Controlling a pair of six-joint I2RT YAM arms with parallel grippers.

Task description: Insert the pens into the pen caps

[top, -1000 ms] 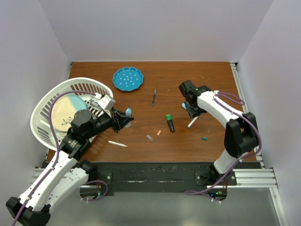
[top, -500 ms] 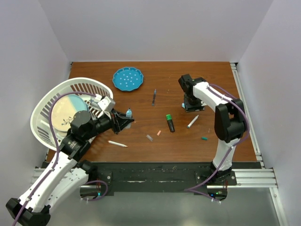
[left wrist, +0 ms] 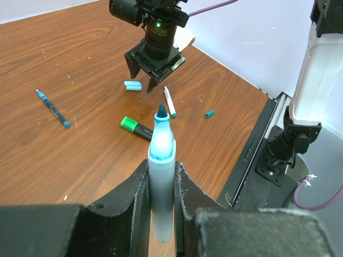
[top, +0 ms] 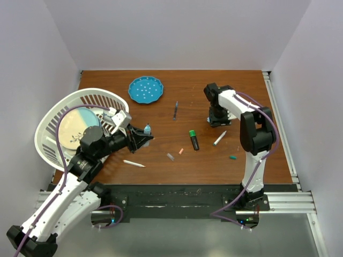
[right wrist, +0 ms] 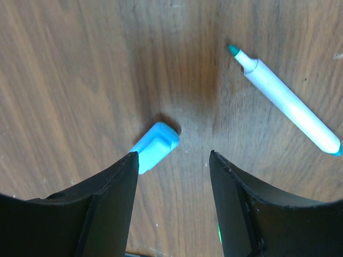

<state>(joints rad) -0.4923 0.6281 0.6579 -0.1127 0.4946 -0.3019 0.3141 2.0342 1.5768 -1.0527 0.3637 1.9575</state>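
Note:
My left gripper [top: 143,135] is shut on a light blue pen [left wrist: 161,160], held above the table with its bare blue tip pointing up. My right gripper [right wrist: 173,160] is open and points down just above the table. A light blue cap [right wrist: 156,146] lies by its left finger; it also shows in the left wrist view [left wrist: 132,85]. A white pen with a teal tip [top: 220,138] lies just right of the gripper. A green-capped dark pen [top: 193,140], a thin dark pen [top: 175,110] and a white pen [top: 134,164] lie on the table.
A teal cap [top: 233,157], a pink cap [top: 181,151] and a grey cap [top: 170,157] lie near the front middle. A blue dotted plate [top: 145,89] sits at the back. A white basket [top: 53,115] holding a plate stands at the left, behind my left arm.
My right gripper has swung back and left and come down over the light blue cap, its arm folding in. My left gripper with the pen has barely moved.

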